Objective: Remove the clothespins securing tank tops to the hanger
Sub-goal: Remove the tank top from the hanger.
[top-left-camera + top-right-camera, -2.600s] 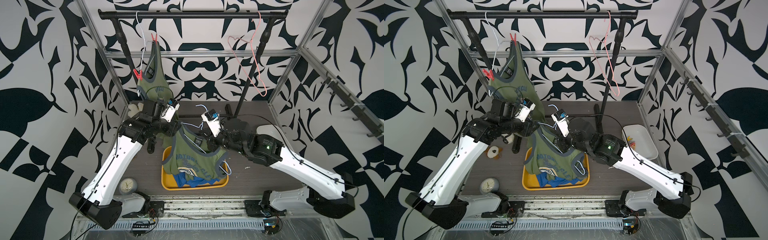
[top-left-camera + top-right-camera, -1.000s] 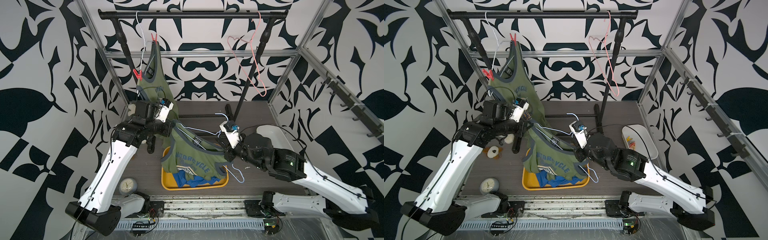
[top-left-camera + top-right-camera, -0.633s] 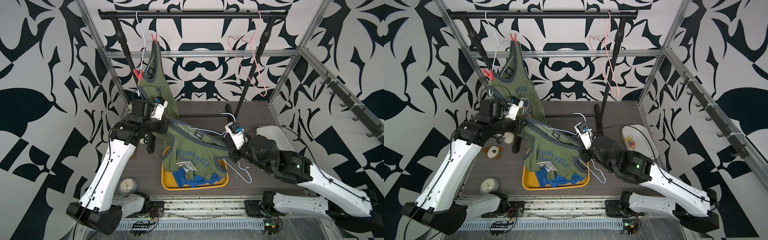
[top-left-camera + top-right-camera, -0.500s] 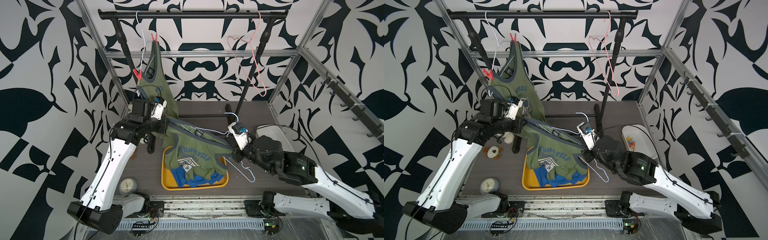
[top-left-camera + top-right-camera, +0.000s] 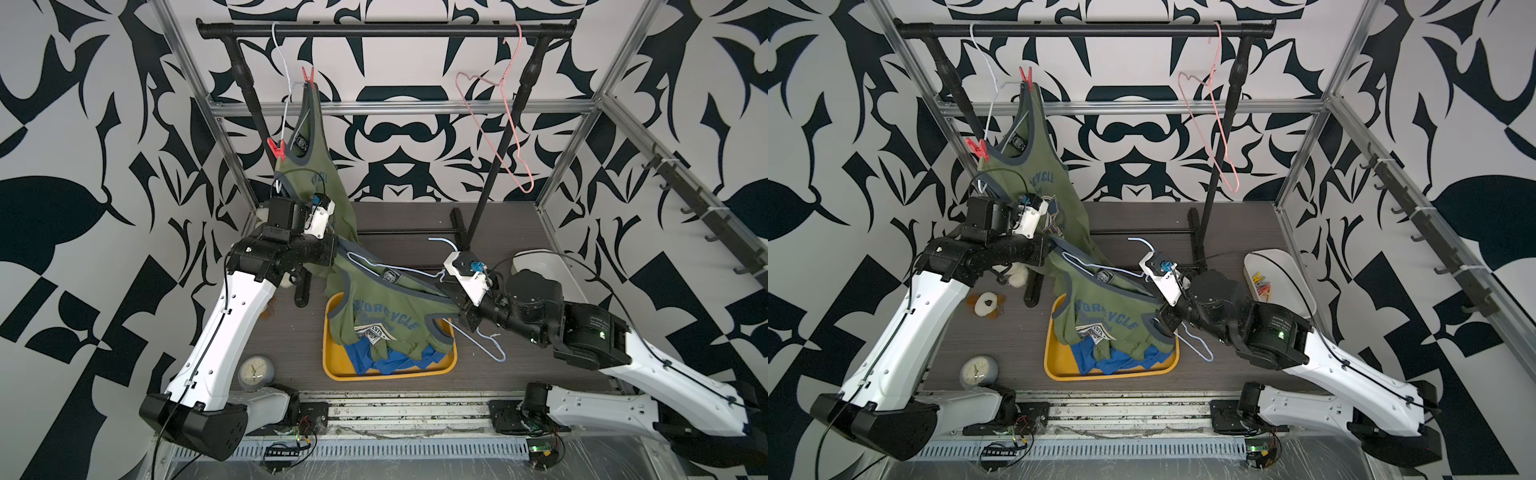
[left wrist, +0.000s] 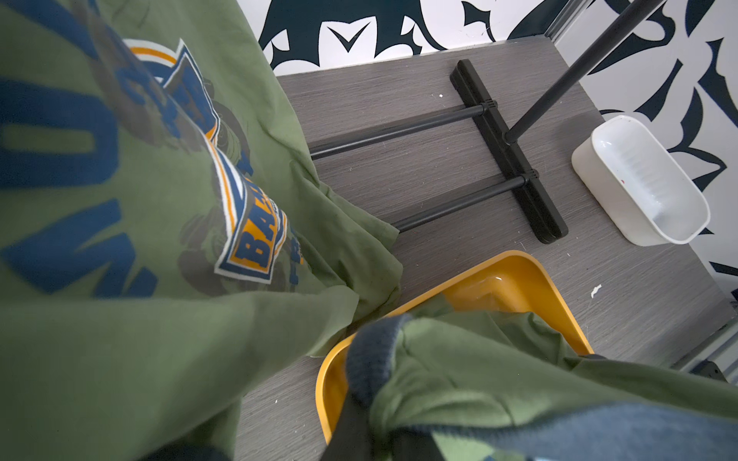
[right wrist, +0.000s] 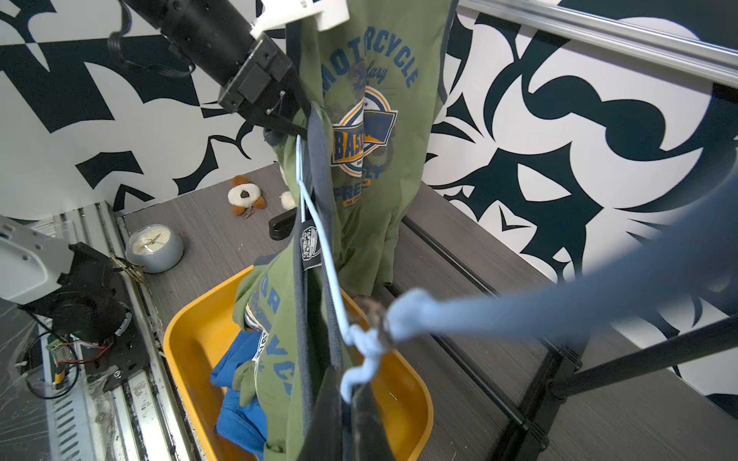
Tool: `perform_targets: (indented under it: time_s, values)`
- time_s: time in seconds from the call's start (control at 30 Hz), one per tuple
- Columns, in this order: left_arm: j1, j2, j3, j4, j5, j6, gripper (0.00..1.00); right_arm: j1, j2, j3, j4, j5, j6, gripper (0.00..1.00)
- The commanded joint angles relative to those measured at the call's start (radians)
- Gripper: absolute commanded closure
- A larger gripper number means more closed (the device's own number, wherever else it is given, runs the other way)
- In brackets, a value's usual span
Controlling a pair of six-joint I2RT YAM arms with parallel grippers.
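One olive tank top (image 5: 309, 166) hangs from a white hanger (image 5: 282, 62) on the rail, pinned by two red clothespins (image 5: 307, 74) (image 5: 276, 148). A second olive tank top (image 5: 386, 320) stretches between both grippers above the yellow tray (image 5: 451, 361). My left gripper (image 5: 337, 254) (image 6: 379, 437) is shut on its grey-trimmed strap. My right gripper (image 5: 451, 291) (image 7: 347, 419) is shut on the light blue hanger (image 5: 415, 271) near its twisted neck. A blue tank top (image 5: 390, 359) lies in the tray. Yellow and red clothespins (image 5: 1260, 282) lie in the white bin (image 5: 1304, 303).
An empty pink hanger (image 5: 498, 124) hangs at the rail's right end. The black rack's base (image 5: 459, 224) and upright stand behind the tray. A grey clock (image 5: 255, 372) and a plush toy (image 5: 986, 305) lie on the table's left side.
My right gripper has pulled the light blue hanger to the right, away from the left gripper. The olive tank top between them is now drawn out straighter. The left arm has moved a little to the left.
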Motion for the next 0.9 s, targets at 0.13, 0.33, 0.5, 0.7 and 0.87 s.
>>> perform_targets:
  time_s: [0.13, 0.33, 0.5, 0.7, 0.87]
  values:
    - [0.011, -0.042, -0.059, 0.018, 0.027, 0.026, 1.0, -0.005, 0.0, 0.03, 0.129, -0.034, -0.03, 1.0]
    - [0.011, -0.101, -0.127, -0.012, 0.026, 0.076, 1.0, -0.004, 0.019, 0.028, 0.176, 0.066, -0.025, 1.0]
    - [0.011, -0.102, -0.17, -0.058, 0.116, 0.105, 1.0, -0.005, 0.011, -0.013, 0.268, 0.106, -0.007, 1.0]
    - [0.01, -0.123, -0.195, -0.075, 0.141, 0.134, 1.0, -0.006, 0.059, -0.05, 0.376, 0.135, 0.015, 1.0]
    - [0.011, -0.167, -0.207, -0.094, 0.138, 0.168, 1.0, -0.008, 0.149, -0.062, 0.48, 0.172, 0.039, 1.0]
